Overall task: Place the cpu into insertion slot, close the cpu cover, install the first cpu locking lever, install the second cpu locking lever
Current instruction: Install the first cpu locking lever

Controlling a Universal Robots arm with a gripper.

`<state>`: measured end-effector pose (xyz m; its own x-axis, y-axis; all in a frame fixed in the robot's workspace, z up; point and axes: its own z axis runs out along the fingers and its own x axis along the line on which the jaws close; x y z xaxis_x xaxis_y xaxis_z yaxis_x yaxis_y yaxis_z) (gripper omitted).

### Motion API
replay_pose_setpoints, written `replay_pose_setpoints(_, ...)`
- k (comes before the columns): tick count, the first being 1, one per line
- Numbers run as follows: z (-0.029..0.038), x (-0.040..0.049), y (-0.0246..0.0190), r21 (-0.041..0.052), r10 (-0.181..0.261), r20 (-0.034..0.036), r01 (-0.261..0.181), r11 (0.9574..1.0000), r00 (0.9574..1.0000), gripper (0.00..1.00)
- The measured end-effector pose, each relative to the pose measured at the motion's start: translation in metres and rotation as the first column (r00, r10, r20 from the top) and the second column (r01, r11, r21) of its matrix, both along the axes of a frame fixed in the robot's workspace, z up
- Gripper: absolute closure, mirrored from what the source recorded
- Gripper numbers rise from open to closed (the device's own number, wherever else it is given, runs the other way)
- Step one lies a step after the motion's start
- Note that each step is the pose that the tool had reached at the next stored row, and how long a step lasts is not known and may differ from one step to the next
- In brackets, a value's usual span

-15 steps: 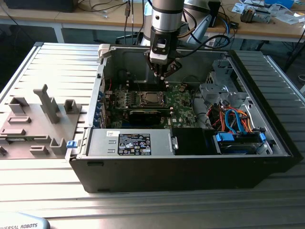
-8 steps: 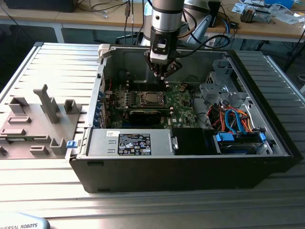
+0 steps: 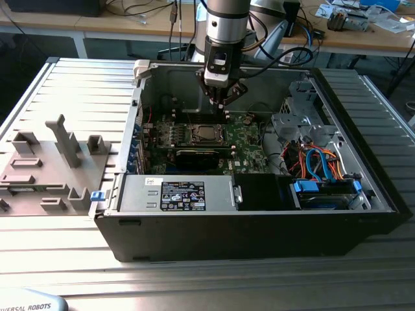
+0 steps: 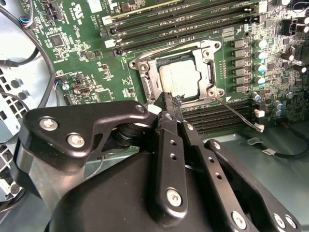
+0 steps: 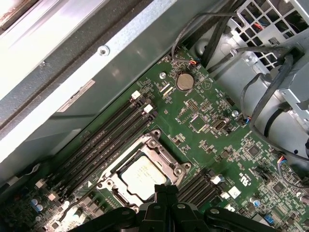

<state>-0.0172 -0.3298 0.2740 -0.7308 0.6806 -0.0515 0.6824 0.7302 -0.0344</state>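
Item: open computer case (image 3: 259, 227), black, lying on its side on a ribbed metal desk (image 3: 78, 84).

Task parts: the cpu (image 4: 179, 79), with a dull silver top, sits in the insertion slot (image 3: 190, 134) on the green circuit board (image 5: 212, 140). The cpu cover (image 5: 166, 157) is folded down flat around the cpu. A thin wire lever (image 4: 236, 113) angles away from one corner of the slot and lies loose over the board.

Pincer (image 4: 170, 99): black, with the fingers drawn narrow, tip to tip. Nothing shows between them. In both wrist views the tips sit at the rim of the slot, well away from the hooked end of the lever; I cannot tell whether they touch the rim. In the exterior view the pincer hangs at 12 o'clock of the slot.

Writing: a black-and-white label (image 3: 183, 194) is on the grey power supply box, at 6 o'clock of the slot. White print is scattered across the board. A printed strip (image 3: 29, 306) lies at the 7 o'clock corner of the exterior view.

Surroundings:
- Long dark memory slots (image 4: 193, 14) run just beside the slot.
- A coin battery (image 5: 184, 81) sits on the board.
- A long black card (image 3: 198, 155) lies between the slot and the power supply box.
- A drive cage with blue and orange cables (image 3: 318, 162) is at 3 o'clock.
- A grey parts rack (image 3: 58, 155) stands on the desk at 9 o'clock, right beside the case.
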Motion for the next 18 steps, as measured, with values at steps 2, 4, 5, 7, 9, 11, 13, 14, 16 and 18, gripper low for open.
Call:
replay_pose_setpoints(2,-0.0002,0.0,0.0,-0.0014,0.005,-0.0001,-0.005,1.0,1.0,0.89)
replay_pose_setpoints(4,-0.0004,0.0,0.0,-0.0011,0.006,0.0,-0.006,1.0,1.0,0.89)
replay_pose_setpoints(5,-0.0004,0.0,0.0,-0.0011,0.007,0.0,-0.007,1.0,1.0,0.89)
replay_pose_setpoints(7,-0.0005,0.0,0.0,-0.0011,0.008,0.0,-0.008,1.0,1.0,0.89)
replay_pose_setpoints(9,-0.0005,0.0,0.0,-0.0011,0.011,0.0,-0.011,0.9999,0.9999,0.89)
replay_pose_setpoints(11,-0.0005,0.0,0.0,-0.001,0.013,0.0001,-0.013,0.9999,0.9999,0.89)
replay_pose_setpoints(13,-0.0005,0.0,0.0,-0.0011,0.016,0.0001,-0.016,0.9999,0.9999,0.89)
replay_pose_setpoints(14,-0.0006,0.0,0.0,-0.001,0.017,0.0001,-0.017,0.9998,0.9998,0.89)
replay_pose_setpoints(16,-0.0006,0.0,0.0,-0.001,0.02,0.0001,-0.02,0.9998,0.9998,0.89)
replay_pose_setpoints(18,-0.0006,0.0,0.0,-0.001,0.021,0.0001,-0.021,0.9998,0.9998,0.89)
